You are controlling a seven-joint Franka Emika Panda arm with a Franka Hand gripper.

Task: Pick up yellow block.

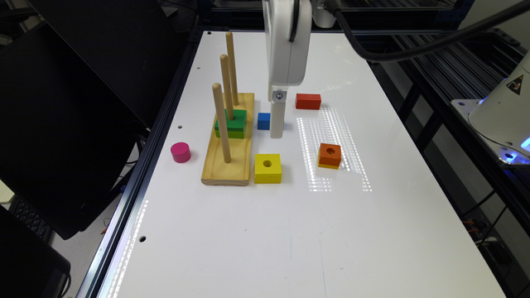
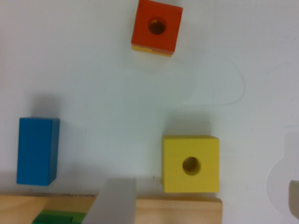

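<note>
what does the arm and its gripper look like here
The gripper hangs from a glossy white, rounded-corner housing with a dark seam. A silver bolt fixes a pale grey, flat rectangular finger beneath it. A thick black cable runs off toward the exterior view's right.

A white boxy wrist housing carries a thick black cable and a silver screw.

A wooden peg board (green block threaded) stands between pink cylinder and blue block.
</note>
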